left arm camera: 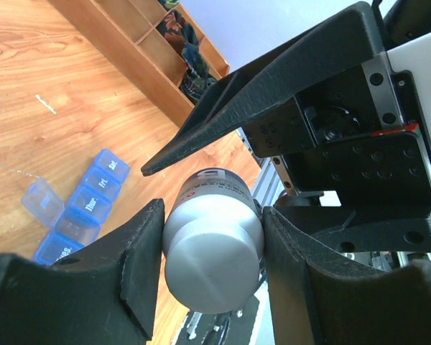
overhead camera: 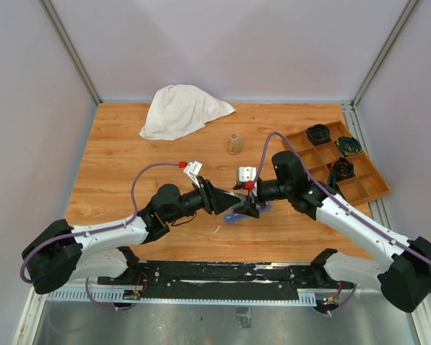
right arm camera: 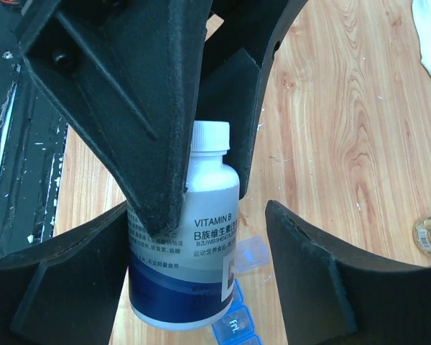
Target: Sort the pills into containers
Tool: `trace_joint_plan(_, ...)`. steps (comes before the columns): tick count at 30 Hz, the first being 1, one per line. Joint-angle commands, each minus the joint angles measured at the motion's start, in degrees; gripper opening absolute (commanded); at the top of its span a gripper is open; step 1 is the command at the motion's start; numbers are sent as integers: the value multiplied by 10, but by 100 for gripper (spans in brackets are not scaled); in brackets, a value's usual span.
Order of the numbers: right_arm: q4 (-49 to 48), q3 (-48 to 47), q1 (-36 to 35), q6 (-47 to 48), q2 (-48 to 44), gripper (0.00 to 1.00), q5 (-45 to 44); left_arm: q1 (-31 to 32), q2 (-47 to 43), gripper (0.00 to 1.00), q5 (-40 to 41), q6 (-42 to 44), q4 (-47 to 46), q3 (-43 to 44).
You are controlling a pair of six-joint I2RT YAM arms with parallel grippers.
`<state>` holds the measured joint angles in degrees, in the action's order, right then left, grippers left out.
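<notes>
A white vitamin bottle (right arm camera: pixel 201 244) with a blue band and a white cap hangs over the table's middle. My left gripper (left arm camera: pixel 212 241) is shut on it, both pads pressed against its sides just behind the cap. My right gripper (right arm camera: pixel 197 212) stands open around the bottle's lower end, with a clear gap on its right side. Below lie the containers (left arm camera: pixel 79 208), a blue pill-organizer strip with one lid (right arm camera: pixel 250 253) flipped open. In the top view the two grippers meet above the containers (overhead camera: pixel 241 214). No loose pills show.
A brown wooden divided tray (overhead camera: pixel 377 190) holding black coiled items stands at the right. Behind the arms, a small clear jar (overhead camera: pixel 235 144) with yellowish contents sits mid-table. A crumpled white cloth (overhead camera: pixel 181 109) lies at the back left.
</notes>
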<state>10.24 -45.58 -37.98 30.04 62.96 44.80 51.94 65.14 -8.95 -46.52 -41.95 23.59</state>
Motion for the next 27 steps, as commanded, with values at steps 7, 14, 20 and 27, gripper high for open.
trace_joint_plan(7, -17, -12, -16, -1, 16, 69, -20, 7, -1, 5, 2, -12, -39, 15)
trace_joint_plan(14, -15, -14, -23, 1, 19, 65, -25, 7, -6, 5, 6, -11, -42, 15)
trace_joint_plan(20, -13, -14, -24, 4, 19, 60, -28, 7, -6, 5, 6, -12, -45, 16)
trace_joint_plan(27, -6, -19, -24, 5, 15, 23, -22, 7, -8, 8, 8, -13, -45, 13)
